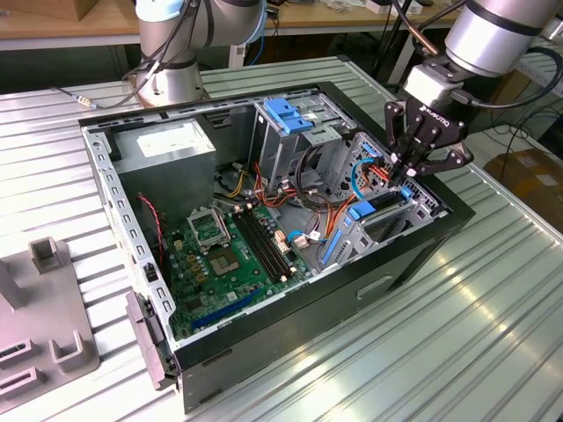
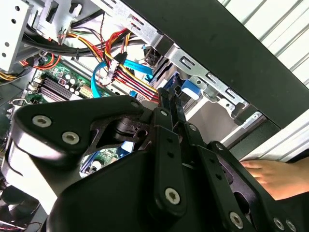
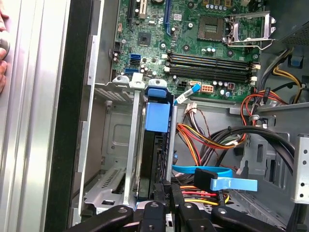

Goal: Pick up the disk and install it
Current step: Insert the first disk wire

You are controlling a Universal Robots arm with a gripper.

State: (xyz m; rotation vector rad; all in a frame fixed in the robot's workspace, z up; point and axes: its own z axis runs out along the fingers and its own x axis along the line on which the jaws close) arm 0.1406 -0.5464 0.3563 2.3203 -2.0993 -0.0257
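Gripper [image 1: 406,178] is down inside the open PC case [image 1: 413,255], at the corner on the exterior view's right, fingers pressed in close on the end of the disk [image 3: 157,145]. In the first wrist view the disk stands on edge in the metal bay [image 3: 116,145], blue carrier tab facing up toward the motherboard [image 3: 203,43], and the black fingertips [image 3: 166,203] sit right on its near end. Looks like a pinch, though the contact itself is partly hidden by the gripper body. A blue SATA cable [image 3: 212,176] and a bunch of red, yellow and orange wires [image 3: 203,137] run just beside the disk. Second wrist view has the fingers [image 2: 169,111] reaching to a blue tab [image 2: 189,89] at the bay's edge. A person's hand [image 2: 277,179] rests on the table [image 1: 493,334] just outside the case. The tall drive cage [image 1: 295,132] with its blue bracket [image 1: 288,114] sits further back.
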